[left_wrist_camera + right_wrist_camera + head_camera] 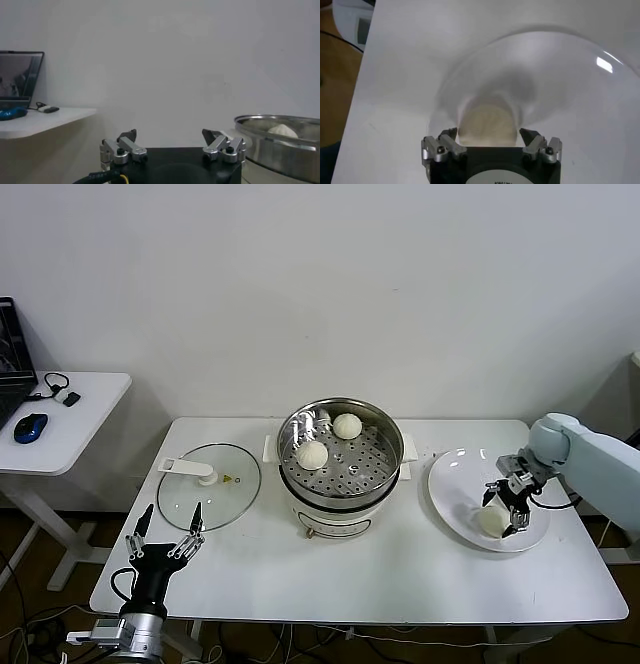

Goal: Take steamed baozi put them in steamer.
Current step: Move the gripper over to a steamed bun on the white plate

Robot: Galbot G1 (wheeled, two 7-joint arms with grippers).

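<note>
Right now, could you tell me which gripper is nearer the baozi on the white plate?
Right. The right gripper straddles the baozi on the plate; the left gripper waits at the table's opposite front corner.

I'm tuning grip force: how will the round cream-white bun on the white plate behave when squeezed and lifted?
The round cream-white bun looks soft and matte, so it probably dents rather than slips. Being rounded, it may roll on the white plate if nudged. The right gripper straddles it with jaws apart, so a gentle close seems wise.

Right gripper [505, 509] lowered, left gripper [166, 533] parked, jaws spread.
</note>
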